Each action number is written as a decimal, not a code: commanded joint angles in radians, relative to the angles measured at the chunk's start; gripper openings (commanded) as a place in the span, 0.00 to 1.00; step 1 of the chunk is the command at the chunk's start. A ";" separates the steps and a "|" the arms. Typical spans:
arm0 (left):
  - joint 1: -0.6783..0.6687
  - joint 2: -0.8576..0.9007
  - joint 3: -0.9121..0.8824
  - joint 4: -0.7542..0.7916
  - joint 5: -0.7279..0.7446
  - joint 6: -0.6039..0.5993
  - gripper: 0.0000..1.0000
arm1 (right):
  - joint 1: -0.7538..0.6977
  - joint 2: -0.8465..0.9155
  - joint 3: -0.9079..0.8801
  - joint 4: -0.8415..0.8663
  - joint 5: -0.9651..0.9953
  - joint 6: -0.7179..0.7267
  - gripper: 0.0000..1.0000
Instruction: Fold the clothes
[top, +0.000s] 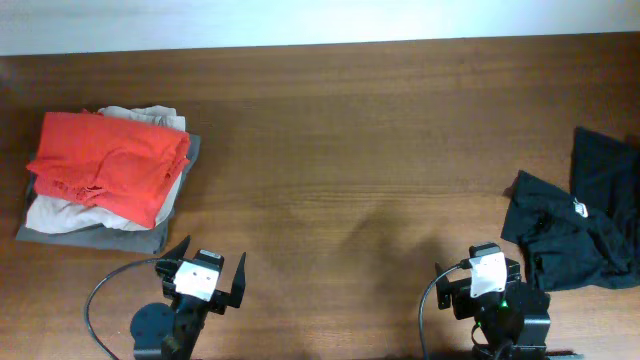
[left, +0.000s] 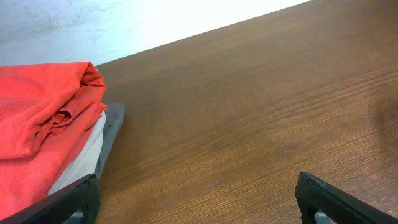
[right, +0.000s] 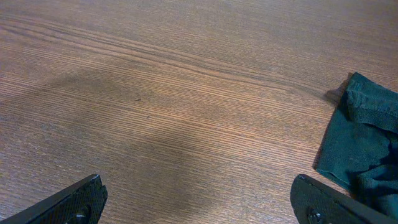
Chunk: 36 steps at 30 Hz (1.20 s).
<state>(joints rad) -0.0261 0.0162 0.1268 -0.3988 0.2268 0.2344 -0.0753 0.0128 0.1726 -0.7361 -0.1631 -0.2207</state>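
The clothes (top: 585, 215) are a crumpled black garment with a small white logo, lying at the table's right edge. In the right wrist view one corner of the clothes (right: 364, 149) shows at the right, just beyond my right finger. My right gripper (right: 199, 199) stands open over bare wood, left of the garment and not touching it; from overhead the right gripper (top: 487, 262) is near the front edge. My left gripper (top: 208, 258) is at the front left, open and empty, and in its wrist view the left gripper (left: 198, 199) spans bare wood.
A stack of folded garments, red (top: 110, 160) on top of beige and grey, sits at the far left, just behind the left gripper; the red garment (left: 43, 124) fills the left of the left wrist view. The wooden table (top: 350, 150) ends at a white wall behind.
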 joint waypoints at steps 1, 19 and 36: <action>-0.004 -0.009 -0.008 0.006 -0.011 -0.003 1.00 | -0.004 -0.009 -0.005 0.000 -0.009 -0.007 0.99; -0.004 -0.009 -0.008 0.006 -0.011 -0.003 1.00 | -0.004 -0.009 -0.005 0.000 0.086 -0.015 0.99; -0.004 -0.009 -0.008 0.010 0.089 -0.021 1.00 | -0.004 -0.009 -0.005 0.107 -0.201 -0.007 0.99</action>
<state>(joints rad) -0.0261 0.0162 0.1268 -0.3965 0.2470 0.2333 -0.0753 0.0128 0.1719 -0.6453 -0.2230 -0.2352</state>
